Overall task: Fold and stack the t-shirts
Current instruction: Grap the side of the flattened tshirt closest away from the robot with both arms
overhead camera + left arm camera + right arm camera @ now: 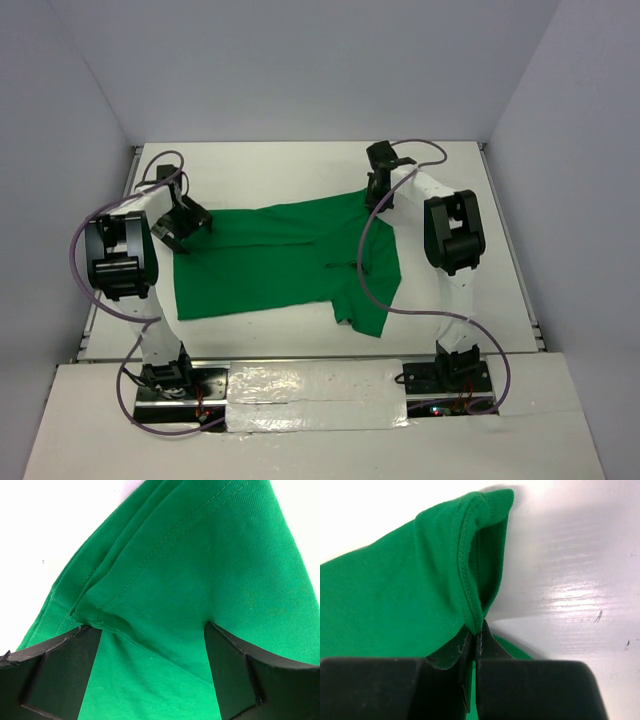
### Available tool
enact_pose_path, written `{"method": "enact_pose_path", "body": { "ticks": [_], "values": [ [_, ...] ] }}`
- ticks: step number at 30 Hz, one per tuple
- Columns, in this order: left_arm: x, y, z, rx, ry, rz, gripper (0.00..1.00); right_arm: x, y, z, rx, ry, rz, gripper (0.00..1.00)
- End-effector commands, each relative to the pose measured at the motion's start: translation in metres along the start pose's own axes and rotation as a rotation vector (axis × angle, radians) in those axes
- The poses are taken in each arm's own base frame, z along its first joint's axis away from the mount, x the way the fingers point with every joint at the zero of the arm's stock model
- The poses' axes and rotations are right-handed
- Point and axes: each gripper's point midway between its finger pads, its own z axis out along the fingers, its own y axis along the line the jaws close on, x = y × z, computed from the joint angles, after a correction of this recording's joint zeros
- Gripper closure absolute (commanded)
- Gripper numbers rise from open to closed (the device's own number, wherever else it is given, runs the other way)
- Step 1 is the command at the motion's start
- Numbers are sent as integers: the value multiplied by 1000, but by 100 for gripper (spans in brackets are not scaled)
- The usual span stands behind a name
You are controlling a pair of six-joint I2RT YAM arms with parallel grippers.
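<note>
The one bright green t-shirt [280, 265] lies spread on the white table [270, 165], partly folded, with a sleeve hanging toward the near right. My left gripper [185, 222] is at the shirt's left edge. In the left wrist view it [155, 672] stands open, its fingers [60, 672] wide apart, with layered hemmed cloth [200, 555] between them. My right gripper [377, 190] is at the shirt's far right corner. In the right wrist view it [476, 630] is shut on a stitched hem of the green cloth [395, 595], which rises in a fold from the pinch.
Grey walls enclose the table on the left, back and right. A purple cable [362, 270] from the right arm loops over the shirt's right part. Silver tape [310, 395] runs along the near edge between the two arm bases.
</note>
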Motion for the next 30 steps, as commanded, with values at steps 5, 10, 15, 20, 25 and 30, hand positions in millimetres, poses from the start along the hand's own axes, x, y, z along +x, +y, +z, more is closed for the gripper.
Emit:
{"method": "enact_pose_path", "body": {
  "ticks": [5,10,15,20,25,30],
  "values": [
    [-13,-8,16,12,13,-26,3,-14,-4,3,54,-44,99,100],
    [-28,-25,22,42,36,-53,3,-34,-13,11,83,-87,218,100],
    [-54,-49,30,65,34,-57,3,-71,-10,20,93,-149,258,100],
    [-83,-64,42,81,15,-60,4,-112,0,22,78,-222,241,100],
    [-104,-78,44,102,-9,-63,4,-130,11,33,33,-241,224,100],
    [-113,-83,15,127,-47,-67,2,-148,25,2,-47,-279,228,34]
  ]
}}
